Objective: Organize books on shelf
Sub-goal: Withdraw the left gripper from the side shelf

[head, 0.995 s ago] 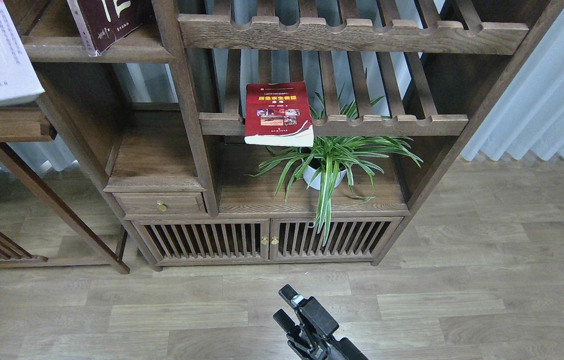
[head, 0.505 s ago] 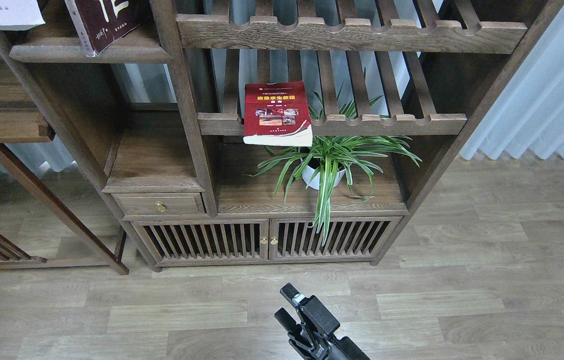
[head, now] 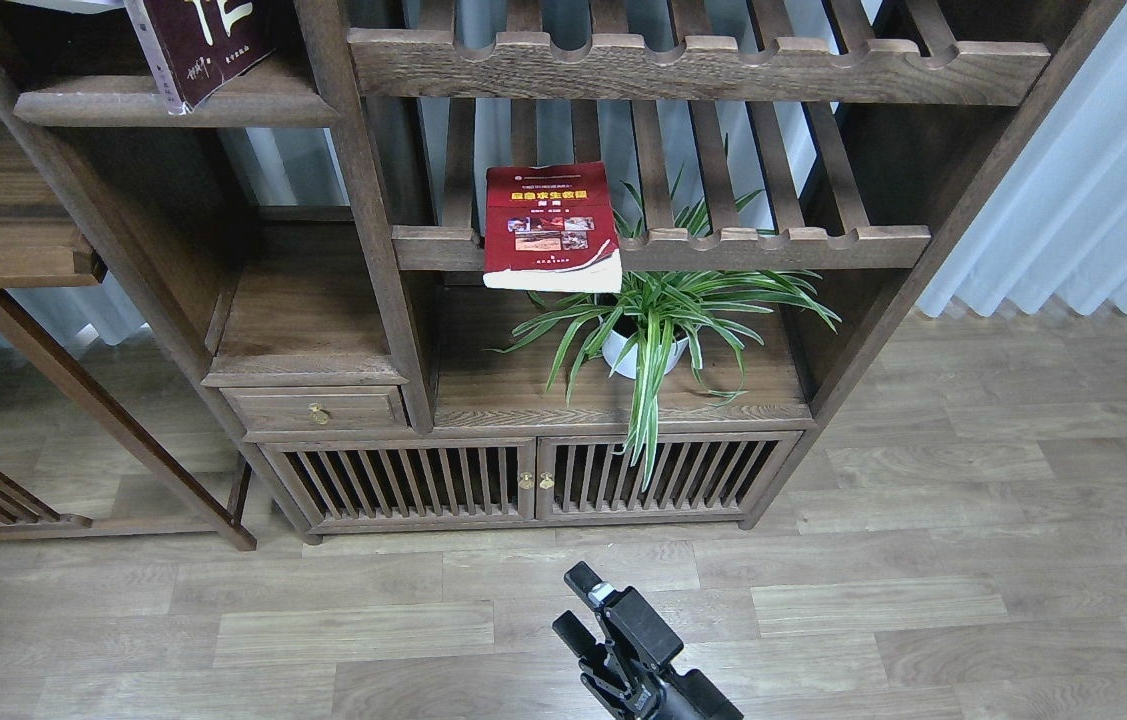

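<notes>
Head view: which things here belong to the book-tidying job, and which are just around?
Job:
- red book, lying on a slatted rack
- maroon book, on the plank shelf

Just around:
- potted plant
- drawer
- slatted cabinet doors
- curtain

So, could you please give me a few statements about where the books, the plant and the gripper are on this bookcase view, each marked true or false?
1. The red book lies flat on a slatted rack, overhanging its front rail. True.
2. The potted plant stands on the floor. False: it stands on the wooden surface above the cabinet doors, under the rack.
3. The maroon book rests on the plank shelf at upper left. True.
4. The gripper at the bottom holds the red book. False: it is low over the floor, far from every book, with nothing in it.
5. The small drawer is pulled open. False: it is closed.
</notes>
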You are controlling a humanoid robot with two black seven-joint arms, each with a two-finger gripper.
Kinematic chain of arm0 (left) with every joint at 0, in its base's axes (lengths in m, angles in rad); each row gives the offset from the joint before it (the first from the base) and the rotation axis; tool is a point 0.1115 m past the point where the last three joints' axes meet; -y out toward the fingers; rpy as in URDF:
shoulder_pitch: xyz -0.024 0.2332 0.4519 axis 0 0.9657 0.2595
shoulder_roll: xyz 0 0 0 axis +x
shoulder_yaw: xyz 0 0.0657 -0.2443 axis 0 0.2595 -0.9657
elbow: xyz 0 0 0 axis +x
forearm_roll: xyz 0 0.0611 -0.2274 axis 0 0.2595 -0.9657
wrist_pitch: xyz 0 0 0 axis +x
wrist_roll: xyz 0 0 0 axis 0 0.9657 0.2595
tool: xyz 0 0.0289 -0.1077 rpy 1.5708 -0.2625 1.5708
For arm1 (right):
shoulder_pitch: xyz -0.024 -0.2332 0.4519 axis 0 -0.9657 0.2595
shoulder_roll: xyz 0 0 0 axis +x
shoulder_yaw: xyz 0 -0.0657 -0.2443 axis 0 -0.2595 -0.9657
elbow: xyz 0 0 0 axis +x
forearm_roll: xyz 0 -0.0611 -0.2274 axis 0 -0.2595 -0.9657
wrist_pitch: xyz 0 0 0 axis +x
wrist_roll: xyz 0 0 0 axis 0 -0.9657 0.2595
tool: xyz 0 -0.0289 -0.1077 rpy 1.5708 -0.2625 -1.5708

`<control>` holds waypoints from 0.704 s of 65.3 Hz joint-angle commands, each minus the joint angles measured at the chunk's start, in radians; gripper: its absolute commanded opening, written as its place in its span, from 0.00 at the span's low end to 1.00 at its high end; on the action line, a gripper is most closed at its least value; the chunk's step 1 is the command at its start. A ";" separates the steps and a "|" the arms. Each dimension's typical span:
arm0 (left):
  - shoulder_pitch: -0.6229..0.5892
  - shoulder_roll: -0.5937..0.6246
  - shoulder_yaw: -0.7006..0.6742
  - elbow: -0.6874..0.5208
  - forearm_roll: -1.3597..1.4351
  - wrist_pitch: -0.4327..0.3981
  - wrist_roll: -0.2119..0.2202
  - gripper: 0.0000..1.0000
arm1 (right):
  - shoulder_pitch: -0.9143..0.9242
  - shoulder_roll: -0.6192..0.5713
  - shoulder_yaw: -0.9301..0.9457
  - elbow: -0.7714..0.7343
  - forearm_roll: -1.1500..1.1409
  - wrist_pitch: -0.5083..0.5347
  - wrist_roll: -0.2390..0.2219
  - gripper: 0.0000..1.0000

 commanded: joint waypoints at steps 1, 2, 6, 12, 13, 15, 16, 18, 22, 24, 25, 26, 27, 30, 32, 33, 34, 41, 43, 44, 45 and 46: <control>-0.051 -0.029 0.027 0.063 0.000 0.000 -0.002 0.06 | 0.003 0.000 -0.001 0.000 -0.002 0.000 0.000 0.98; -0.067 -0.040 0.033 0.085 0.000 0.000 -0.002 0.06 | 0.003 0.000 -0.001 0.000 -0.003 0.000 0.000 0.98; -0.097 -0.055 0.045 0.130 -0.001 0.000 -0.004 0.06 | 0.003 0.000 -0.001 0.000 -0.011 0.000 0.000 0.98; -0.145 -0.085 0.062 0.236 -0.010 0.000 -0.009 0.06 | 0.003 0.000 -0.001 0.000 -0.019 0.000 0.000 0.98; -0.165 -0.103 0.079 0.283 -0.013 0.000 -0.010 0.07 | 0.003 0.000 -0.001 0.001 -0.019 0.000 0.000 0.98; -0.173 -0.108 0.083 0.299 -0.013 0.000 -0.010 0.07 | 0.003 0.000 -0.001 0.001 -0.019 0.000 0.000 0.98; -0.177 -0.111 0.087 0.305 -0.015 0.000 -0.010 0.07 | 0.003 0.000 -0.001 0.001 -0.019 0.000 0.000 0.98; -0.189 -0.118 0.096 0.320 -0.015 0.000 -0.010 0.07 | 0.003 0.000 -0.001 0.001 -0.020 0.000 0.000 0.98; -0.200 -0.131 0.110 0.343 -0.015 0.000 -0.012 0.07 | 0.003 0.000 -0.001 0.001 -0.020 0.000 0.000 0.98; -0.202 -0.138 0.116 0.360 -0.015 0.000 -0.013 0.07 | 0.003 0.000 -0.001 0.003 -0.020 0.000 0.000 0.98; -0.202 -0.141 0.117 0.365 -0.015 0.000 -0.015 0.07 | 0.003 0.000 -0.001 0.003 -0.020 0.000 0.000 0.98; -0.202 -0.147 0.120 0.374 -0.015 0.000 -0.019 0.07 | 0.003 0.000 -0.001 0.003 -0.020 0.000 0.000 0.98; -0.202 -0.149 0.120 0.377 -0.015 0.000 -0.021 0.07 | 0.003 0.000 -0.001 0.003 -0.020 0.000 0.000 0.98; -0.202 -0.157 0.122 0.385 -0.015 0.000 -0.027 0.09 | 0.003 0.000 -0.001 0.003 -0.022 0.000 0.000 0.98; -0.200 -0.160 0.125 0.382 -0.015 0.000 -0.027 0.15 | 0.003 0.000 0.001 0.003 -0.022 0.000 0.000 0.98; -0.200 -0.160 0.126 0.382 -0.015 0.000 -0.027 0.18 | 0.003 0.000 0.001 0.004 -0.022 0.000 0.000 0.98; -0.200 -0.160 0.129 0.382 -0.015 0.000 -0.025 0.24 | 0.003 0.000 0.001 0.005 -0.022 0.000 0.000 0.98; -0.200 -0.164 0.169 0.374 -0.017 0.000 -0.025 0.90 | 0.003 0.000 0.002 0.006 -0.022 0.000 0.000 0.98; -0.200 -0.166 0.172 0.369 -0.017 0.000 -0.027 0.93 | 0.003 0.000 0.002 0.006 -0.022 0.000 0.000 0.98; -0.199 -0.167 0.172 0.368 -0.017 0.000 -0.028 0.94 | 0.003 0.000 0.002 0.006 -0.022 0.000 0.000 0.98; -0.197 -0.171 0.172 0.362 -0.018 0.000 -0.033 0.95 | 0.003 0.000 0.002 0.006 -0.022 0.000 0.000 0.98; -0.196 -0.171 0.171 0.357 -0.018 0.000 -0.033 0.96 | 0.003 0.000 0.002 0.006 -0.022 0.000 0.000 0.98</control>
